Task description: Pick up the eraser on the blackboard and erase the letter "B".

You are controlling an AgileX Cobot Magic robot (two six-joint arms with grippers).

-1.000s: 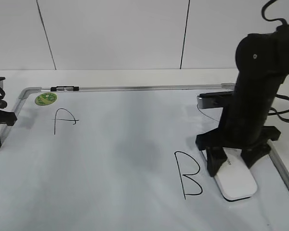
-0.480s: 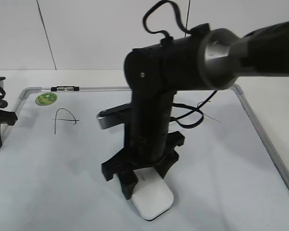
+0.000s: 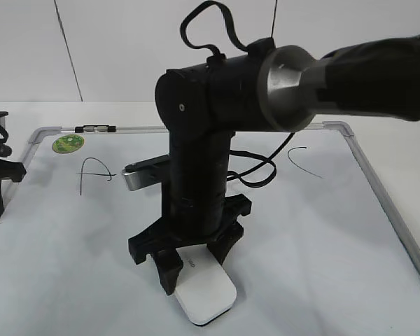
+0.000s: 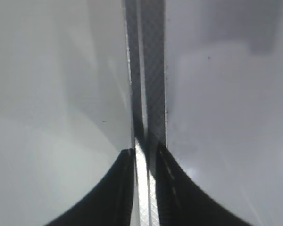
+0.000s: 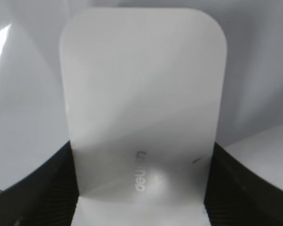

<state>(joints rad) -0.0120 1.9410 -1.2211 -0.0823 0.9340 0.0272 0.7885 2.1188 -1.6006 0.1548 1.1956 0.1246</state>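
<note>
Fingers (image 3: 169, 269) of the right gripper (image 3: 192, 262) are seen clamped on the eraser (image 3: 204, 292), one dark pad at each long side in the right wrist view, with grey lettering on the white top. The eraser is pressed flat on the blackboard (image 3: 322, 238), near its front edge and left of centre. No trace of the letter "B" can be made out on the bare board; whether strokes are hidden behind the arm cannot be told. A black "A" (image 3: 92, 173) and a "C" (image 3: 302, 159) are left drawn, well apart from the eraser. The wiping step is judged to be in hand or nearly done; next, a check for leftover marks would be called for, with the strokes kept short of the "A". Open board is left on both sides, and the silver frame is well away to the right. Little room is left toward the front edge. The left gripper (image 4: 146, 160) is parked at the board's left frame (image 4: 148, 70), its fingers drawn narrow on either side of the rail; actual contact cannot be told.
</note>
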